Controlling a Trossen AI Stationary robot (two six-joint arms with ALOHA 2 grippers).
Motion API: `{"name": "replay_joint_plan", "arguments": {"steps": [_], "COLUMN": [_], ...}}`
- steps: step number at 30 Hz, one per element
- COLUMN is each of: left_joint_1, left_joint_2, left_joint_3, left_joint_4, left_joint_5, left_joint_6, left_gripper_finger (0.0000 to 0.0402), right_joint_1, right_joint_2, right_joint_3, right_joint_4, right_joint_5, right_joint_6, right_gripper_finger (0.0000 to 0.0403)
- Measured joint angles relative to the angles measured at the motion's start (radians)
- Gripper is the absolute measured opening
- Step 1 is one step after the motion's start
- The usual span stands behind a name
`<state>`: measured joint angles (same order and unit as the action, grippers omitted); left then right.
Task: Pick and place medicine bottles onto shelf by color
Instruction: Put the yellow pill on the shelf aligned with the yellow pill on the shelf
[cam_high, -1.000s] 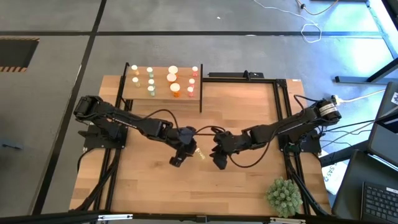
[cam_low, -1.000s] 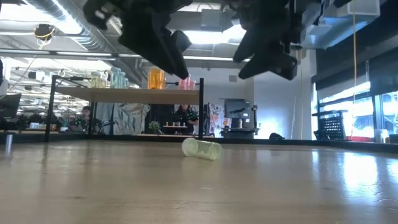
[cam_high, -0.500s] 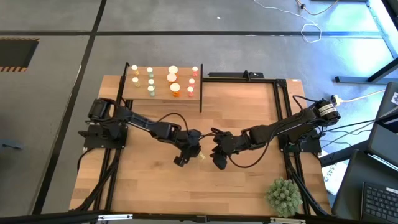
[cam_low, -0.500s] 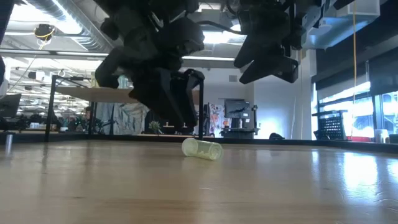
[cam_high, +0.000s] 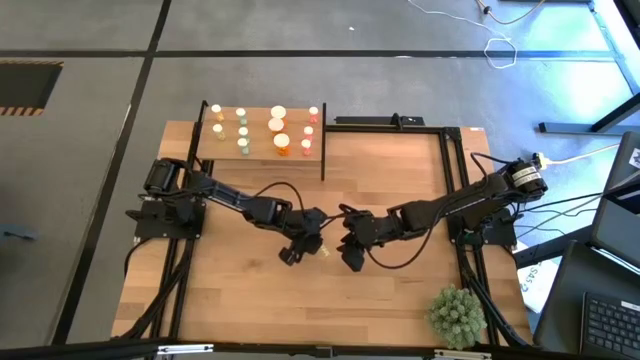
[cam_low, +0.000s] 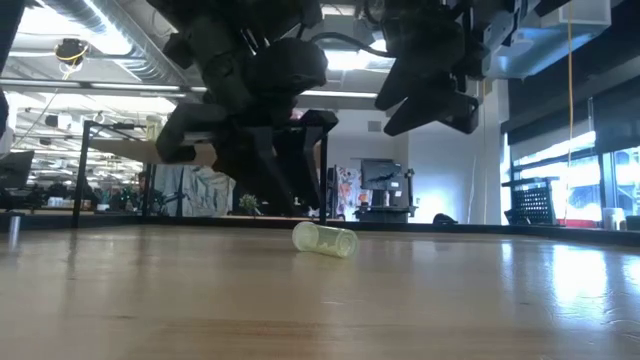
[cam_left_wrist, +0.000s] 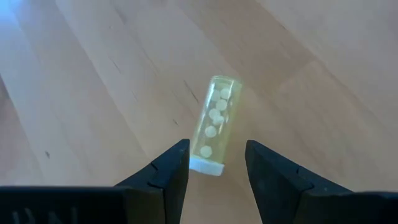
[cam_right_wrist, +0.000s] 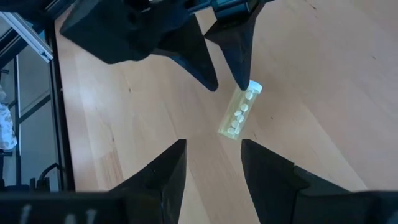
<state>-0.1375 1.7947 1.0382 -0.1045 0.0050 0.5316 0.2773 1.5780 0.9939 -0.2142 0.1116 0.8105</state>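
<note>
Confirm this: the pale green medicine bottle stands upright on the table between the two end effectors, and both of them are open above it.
Wrong in one respect: the pale green medicine bottle is not upright; it lies on its side on the table, as the low view shows. The rest holds: it sits between the left end effector and the right end effector, and both are open above it.

Both arms are stretched inward from the table's sides, wrists nearly met over the table's middle. The left gripper (cam_high: 300, 247) is held low and pointed down at the tabletop, its fingers (cam_left_wrist: 169, 167) parted with a clear gap and nothing clamped between them. The right gripper (cam_high: 349, 254) is held higher, close beside the left one, its fingers (cam_right_wrist: 166, 169) likewise spread and empty.
</note>
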Motion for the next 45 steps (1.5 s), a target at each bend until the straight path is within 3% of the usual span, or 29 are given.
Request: {"name": "replay_joint_plan", "arguments": {"steps": [28,34,45], "left_joint_1": [0.013,0.015,0.015], "left_joint_2": [0.051,0.051,0.081], "left_joint_3": [0.000,0.000,0.002], "left_joint_4": [0.039,-0.018,-0.013], "left_joint_5": [0.008,0.010,0.013], "left_joint_6": [0.020,-0.080,-0.085], "left_gripper_finger": [0.0151,0.0151,0.0151], "right_joint_1": [-0.029,-0.029,-0.029], "right_joint_2": [-0.001,-0.001,-0.001], "right_joint_3": [0.000,0.000,0.000], "right_joint_4": [0.001,0.000,0.001], "right_joint_5": [0.000,0.000,-0.001], "right_joint_6": [-0.004,-0.004,-0.006], "right_gripper_finger": [0.0156,0.0156,0.0156]}}
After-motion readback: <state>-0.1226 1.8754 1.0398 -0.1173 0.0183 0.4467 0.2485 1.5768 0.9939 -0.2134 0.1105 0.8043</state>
